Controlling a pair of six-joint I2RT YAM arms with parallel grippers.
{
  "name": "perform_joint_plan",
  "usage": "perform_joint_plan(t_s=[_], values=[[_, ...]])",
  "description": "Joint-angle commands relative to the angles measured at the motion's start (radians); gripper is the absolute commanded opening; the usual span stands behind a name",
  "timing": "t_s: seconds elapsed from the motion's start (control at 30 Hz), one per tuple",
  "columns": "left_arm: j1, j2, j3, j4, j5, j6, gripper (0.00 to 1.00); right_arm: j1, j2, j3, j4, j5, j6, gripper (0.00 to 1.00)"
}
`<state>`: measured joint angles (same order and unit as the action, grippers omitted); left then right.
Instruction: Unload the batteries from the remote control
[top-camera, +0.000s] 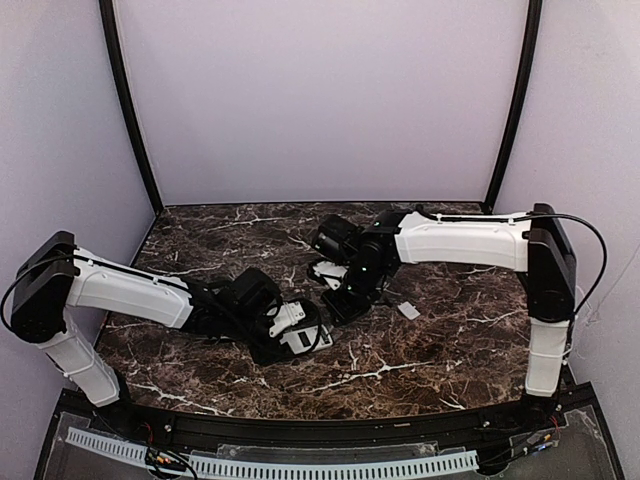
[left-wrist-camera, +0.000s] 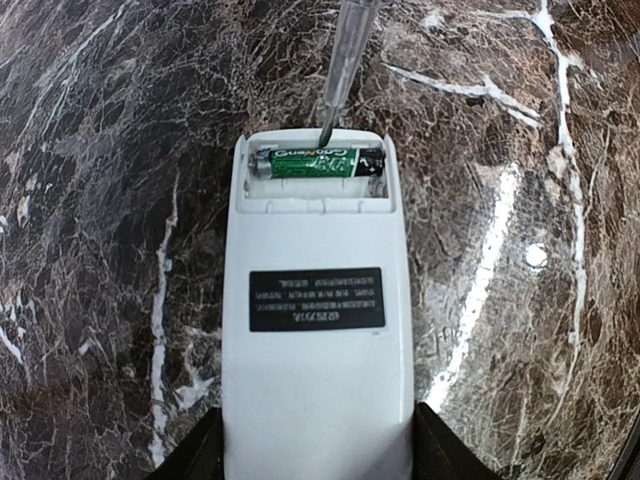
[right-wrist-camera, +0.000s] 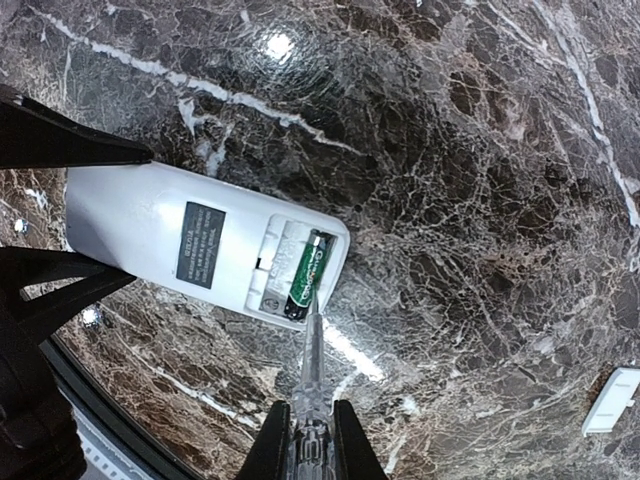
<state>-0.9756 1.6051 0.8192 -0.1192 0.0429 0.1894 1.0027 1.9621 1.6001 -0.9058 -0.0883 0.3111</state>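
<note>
The white remote control (left-wrist-camera: 316, 350) lies back-up on the marble, and my left gripper (left-wrist-camera: 316, 440) is shut on its near end, one finger on each long side. Its battery compartment is open at the far end. One green-wrapped battery (left-wrist-camera: 318, 162) lies crosswise in the outer slot. My right gripper (right-wrist-camera: 310, 440) is shut on a clear-handled screwdriver (right-wrist-camera: 311, 370). The screwdriver's metal tip rests on the battery (right-wrist-camera: 308, 272) near its middle. In the top view both grippers meet over the remote control (top-camera: 300, 335) at the table's middle front.
A small flat white cover plate (right-wrist-camera: 610, 400) lies on the dark marble table (top-camera: 440, 350), to the right of the right gripper (top-camera: 345, 300). Purple walls and two black poles enclose the back and sides.
</note>
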Motion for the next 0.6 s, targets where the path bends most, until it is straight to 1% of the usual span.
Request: perform_joint_plan(t_s=[0.0, 0.3, 0.57], values=[[-0.009, -0.010, 0.037, 0.018, 0.005, -0.005, 0.00, 0.017, 0.050, 0.020, -0.070, 0.059, -0.008, 0.00], [-0.012, -0.009, 0.039, 0.016, 0.001, -0.005, 0.00, 0.030, 0.074, 0.037, -0.093, 0.082, -0.007, 0.00], [-0.013, -0.005, 0.041, 0.013, -0.002, -0.004, 0.00, 0.030, 0.054, 0.002, -0.068, 0.084, -0.011, 0.00]])
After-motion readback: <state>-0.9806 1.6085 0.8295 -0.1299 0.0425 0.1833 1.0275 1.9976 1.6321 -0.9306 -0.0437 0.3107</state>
